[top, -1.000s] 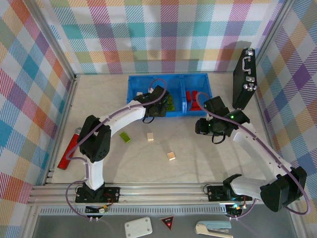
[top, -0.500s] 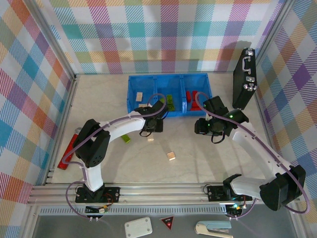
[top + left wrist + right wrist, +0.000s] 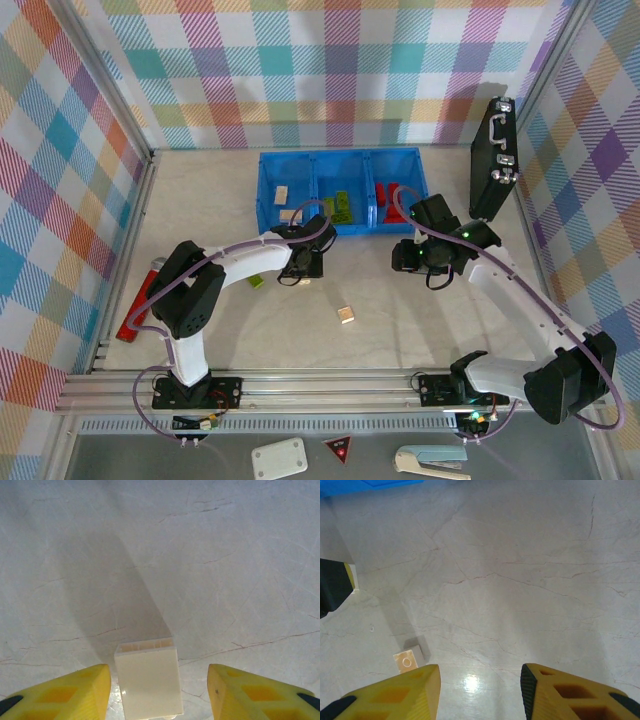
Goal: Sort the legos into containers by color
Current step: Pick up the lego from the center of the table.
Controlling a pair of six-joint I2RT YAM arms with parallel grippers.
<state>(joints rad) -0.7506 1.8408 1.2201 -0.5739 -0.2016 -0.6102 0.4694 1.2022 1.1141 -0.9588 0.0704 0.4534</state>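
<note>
A pale tan lego [image 3: 148, 682] stands on the table between the yellow fingers of my left gripper [image 3: 159, 695], which is open, with a narrow gap at the left finger and a wider one at the right. From above, the left gripper [image 3: 303, 267] hangs just in front of the blue three-part container [image 3: 340, 158] and hides that lego. My right gripper [image 3: 408, 258] is open and holds nothing. A second tan lego [image 3: 346, 315] [image 3: 408, 660] lies near its left finger [image 3: 395, 695]. A lime green lego [image 3: 256, 281] peeks out beside the left arm.
The tray holds tan legos [image 3: 284, 195] on the left, green ones [image 3: 341, 207] in the middle and red ones [image 3: 388, 193] on the right. A black case [image 3: 495, 160] leans at the right wall. A long red stick [image 3: 140, 308] lies at the left edge.
My left gripper has come back from over the tray's middle compartment to the table, down around the tan lego, its jaws wider. The right arm has barely moved.
</note>
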